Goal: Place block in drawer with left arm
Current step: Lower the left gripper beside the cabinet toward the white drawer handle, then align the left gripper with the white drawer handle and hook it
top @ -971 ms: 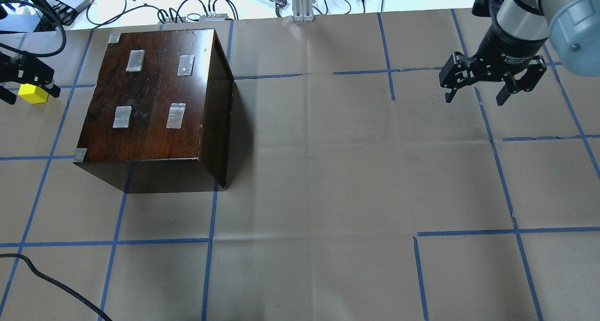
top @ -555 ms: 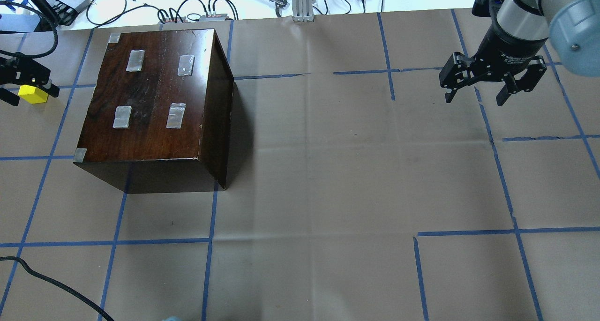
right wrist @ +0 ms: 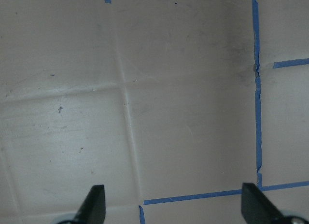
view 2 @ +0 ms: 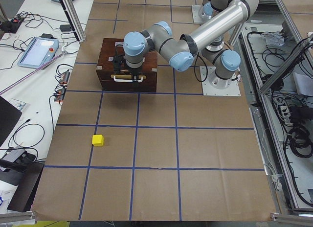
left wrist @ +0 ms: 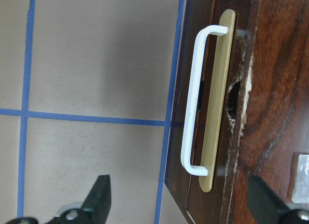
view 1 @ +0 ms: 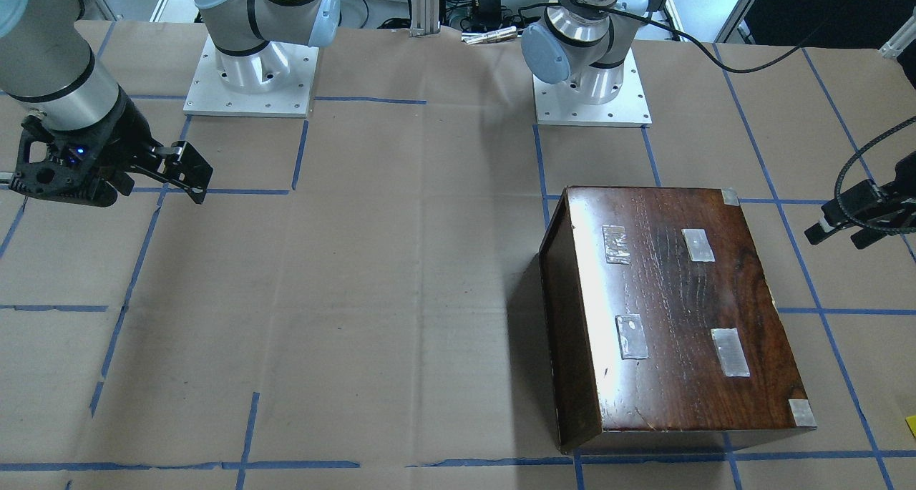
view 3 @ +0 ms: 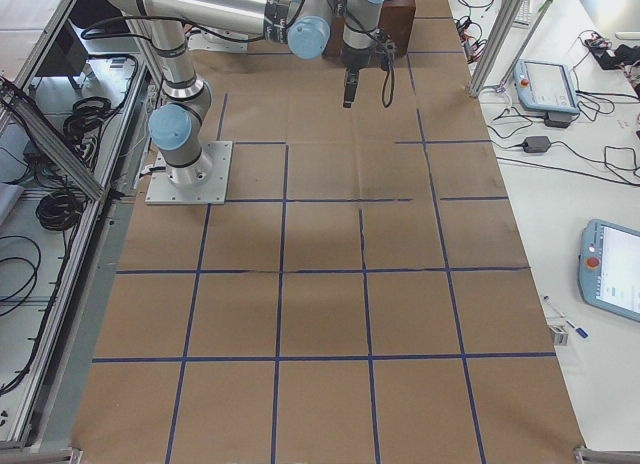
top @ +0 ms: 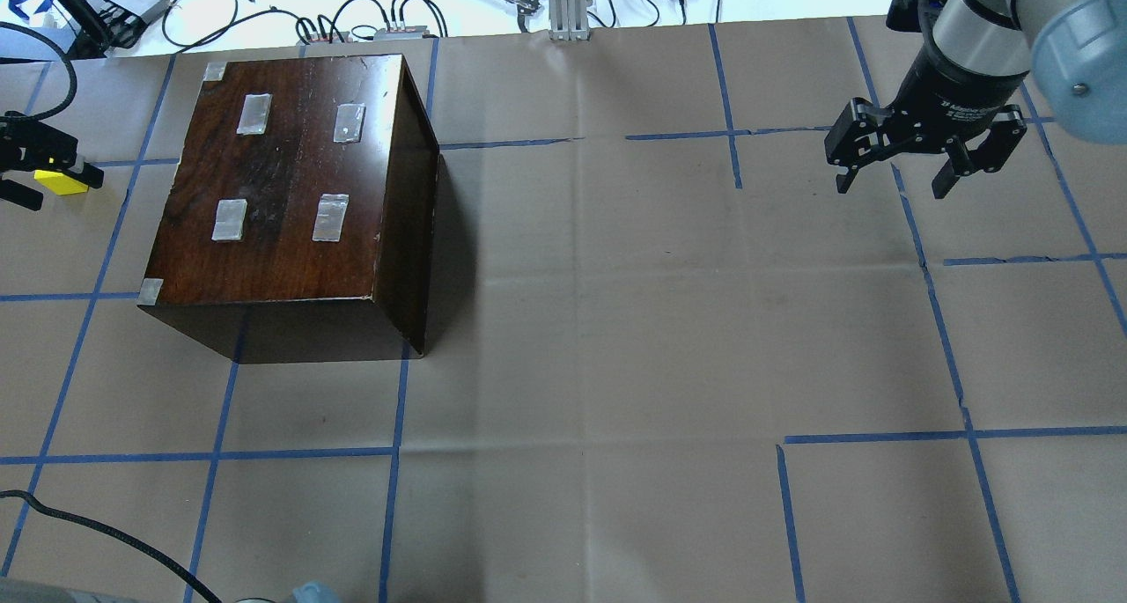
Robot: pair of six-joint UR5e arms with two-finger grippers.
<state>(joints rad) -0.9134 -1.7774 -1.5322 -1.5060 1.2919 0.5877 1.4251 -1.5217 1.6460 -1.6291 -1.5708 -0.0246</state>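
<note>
Left claw [left wrist: 181, 199] spread wide, empty, facing drawer [left wrist: 240, 64], right claw [top: 892, 185] spread wide, empty, facing bare table, brown-paper table [top: 616, 321], blue tape grid [top: 392, 497], cable-strewn white bench [top: 264, 4].

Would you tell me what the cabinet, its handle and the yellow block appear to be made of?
The cabinet looks like dark wood with a glossy varnish: grain and glare show on its top. The handle looks like white plastic or painted metal, smooth; I cannot tell which. The block is plain bright yellow, perhaps painted wood or plastic.
</note>
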